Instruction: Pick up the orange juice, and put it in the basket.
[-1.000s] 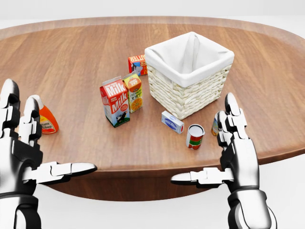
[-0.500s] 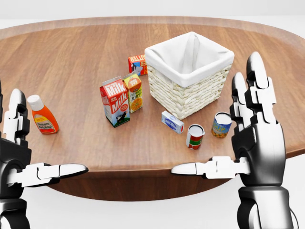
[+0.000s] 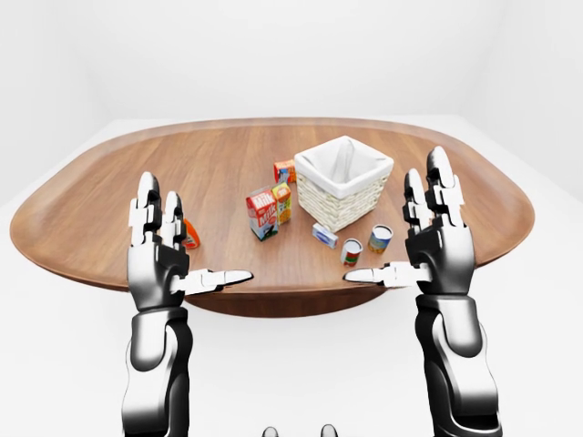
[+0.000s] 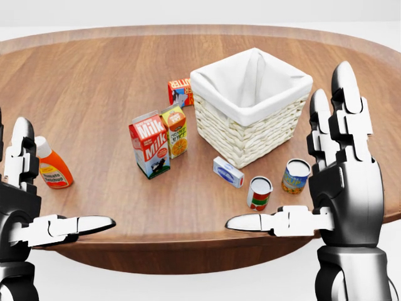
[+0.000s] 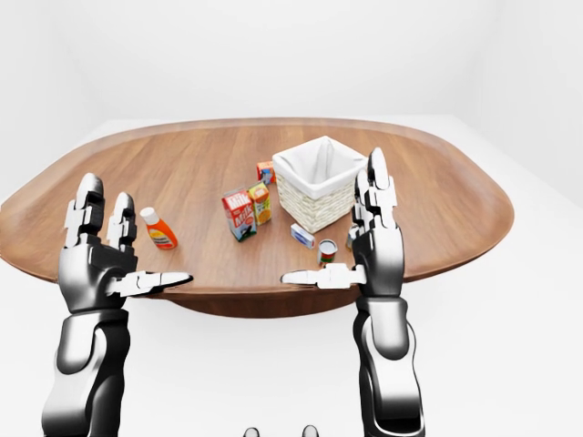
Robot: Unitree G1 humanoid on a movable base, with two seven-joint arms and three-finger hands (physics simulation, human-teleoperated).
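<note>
The orange juice carton (image 4: pixel 175 130) stands upright on the wooden table (image 4: pixel 94 75), touching or nearly touching a red milk carton (image 4: pixel 149 144) on its left. The wicker basket (image 4: pixel 241 137) with a white liner sits just right of the juice and looks empty. My left hand (image 4: pixel 62 179) is open at the table's near edge, lower left, well apart from the juice. My right hand (image 4: pixel 289 150) is open too, held upright at the lower right, below and right of the basket. Neither hand holds anything.
An orange sauce bottle (image 4: pixel 50 168) stands partly behind my left fingers. A red box (image 4: pixel 180 92) lies above the juice. Below the basket are a small blue-white box (image 4: pixel 227 172), a red can (image 4: pixel 259 192) and a blue can (image 4: pixel 296 175).
My right hand has risen and spread upright, uncovering the blue can. My left hand sank toward the left edge. The whole picture then shifted a little, so the camera moved.
</note>
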